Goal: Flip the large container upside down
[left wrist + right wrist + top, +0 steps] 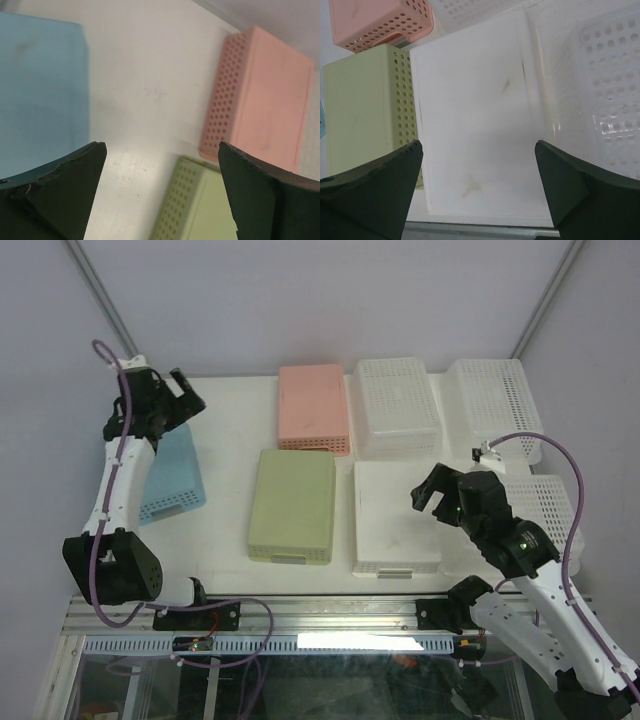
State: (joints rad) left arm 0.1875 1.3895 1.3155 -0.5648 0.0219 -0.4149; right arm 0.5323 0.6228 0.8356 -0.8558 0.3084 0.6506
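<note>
Several perforated plastic baskets lie on the white table. A white basket lies bottom up at the front right; it fills the right wrist view. My right gripper is open and empty, hovering above its right half. Another white basket lies to the right, partly hidden by my right arm; its holed wall shows in the right wrist view. My left gripper is open and empty, high over the back left of the table beside a blue basket.
A pink basket and a green one lie bottom up in the middle. Two more white baskets lie at the back right. The metal rail runs along the near edge.
</note>
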